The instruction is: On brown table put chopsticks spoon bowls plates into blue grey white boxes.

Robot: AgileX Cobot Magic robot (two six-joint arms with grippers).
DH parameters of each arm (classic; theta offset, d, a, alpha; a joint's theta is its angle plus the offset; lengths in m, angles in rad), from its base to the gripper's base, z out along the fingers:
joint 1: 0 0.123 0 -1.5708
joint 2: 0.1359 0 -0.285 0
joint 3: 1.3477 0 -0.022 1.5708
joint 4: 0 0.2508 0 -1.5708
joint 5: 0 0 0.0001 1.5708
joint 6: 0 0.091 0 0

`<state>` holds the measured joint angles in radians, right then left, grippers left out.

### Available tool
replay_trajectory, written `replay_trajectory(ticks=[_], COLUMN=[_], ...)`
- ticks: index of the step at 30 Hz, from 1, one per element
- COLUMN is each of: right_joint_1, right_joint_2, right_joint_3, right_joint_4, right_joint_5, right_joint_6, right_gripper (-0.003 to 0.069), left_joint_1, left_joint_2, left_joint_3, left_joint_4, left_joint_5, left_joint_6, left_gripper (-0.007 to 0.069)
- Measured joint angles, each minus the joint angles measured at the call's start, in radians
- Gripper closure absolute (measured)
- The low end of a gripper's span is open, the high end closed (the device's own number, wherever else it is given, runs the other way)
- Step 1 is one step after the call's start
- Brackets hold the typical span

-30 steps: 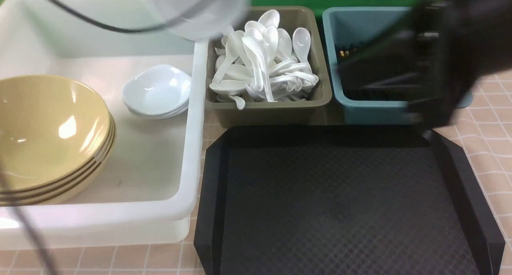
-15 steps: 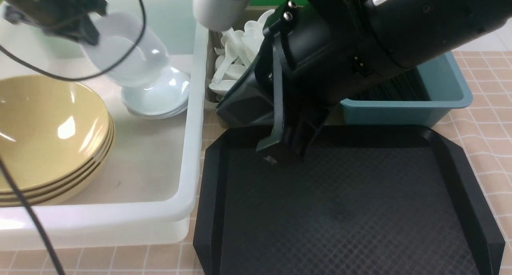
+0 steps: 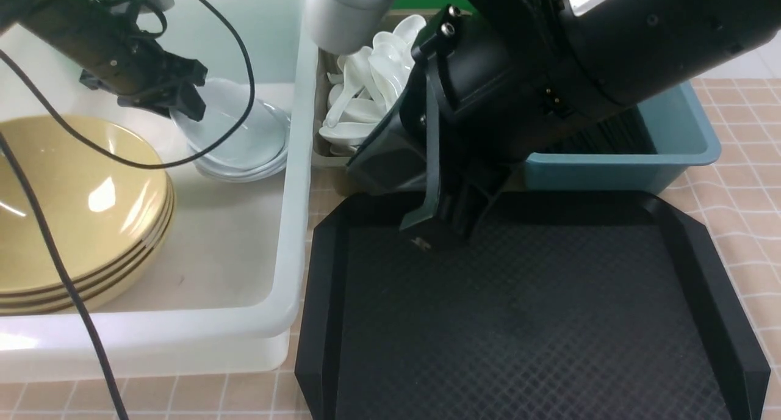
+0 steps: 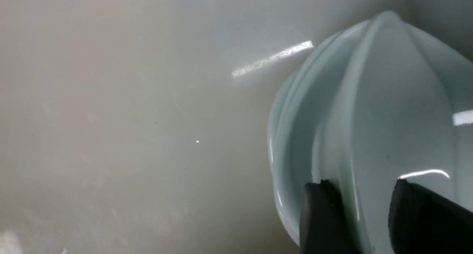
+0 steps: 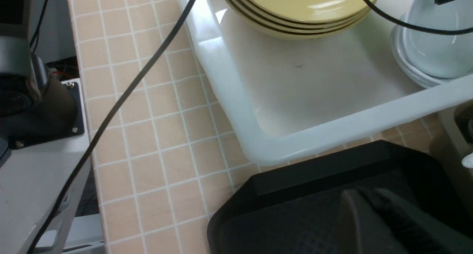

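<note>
Left of the frame, the tub (image 3: 293, 224) holds bowls (image 3: 73, 188) at lower left and plates (image 3: 244, 157) further up (nearer its right wall); spoon bin (image 3: 323, 160), then chopstick bin (image 3: 610, 163) to its right, sit above the tray (image 3: 518, 322).

1. The scene is lit brightly and evenly from above; only a faint, soft shadow is thrown beside the white plates (image 3: 244, 157).
2. White glare patches are seen on the yellow bowls (image 3: 91, 194) and on the rim of the white tub (image 3: 294, 237).
3. A glare streak is seen on the tub floor in the left wrist view.
4. The right arm (image 3: 579, 60), close to the front camera, is rendered fairly sharp; the dark fingers (image 4: 321, 217) have clear edges.
</note>
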<state>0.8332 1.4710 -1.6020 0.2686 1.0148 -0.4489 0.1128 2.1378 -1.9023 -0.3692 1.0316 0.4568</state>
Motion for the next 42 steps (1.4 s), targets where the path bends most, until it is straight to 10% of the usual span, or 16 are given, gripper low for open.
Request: replay_trajectory(ticks=[9, 19, 25, 42], right_joint_1=[0.0, 0.0, 0.0, 0.0], right_joint_2=[0.0, -0.009, -0.131, -0.739], right_joint_3=[0.0, 0.005, 0.137, 0.782], right_joint_4=[-0.051, -0.229, -0.269, -0.259], right_joint_5=[0.079, 0.143, 0.12, -0.539], right_joint_6=[0.003, 0.115, 0.164, 0.165], right_gripper=[0.058, 0.0577, 0.0571, 0.0559], left_joint_1=[0.0, -0.001, 0.0, 0.0], left_joint_2=[-0.059, -0.459, -0.782, -1.69], left_joint_3=[-0.114, -0.085, 0.291, 1.352], left_joint_4=[0.001, 0.048, 0.075, 0.036], left_joint_5=[0.104, 0.212, 0.214, -0.324], left_joint_6=[-0.005, -0.114, -0.117, -0.032], left_gripper=[0.0182, 0.0421, 0.0618, 0.0623])
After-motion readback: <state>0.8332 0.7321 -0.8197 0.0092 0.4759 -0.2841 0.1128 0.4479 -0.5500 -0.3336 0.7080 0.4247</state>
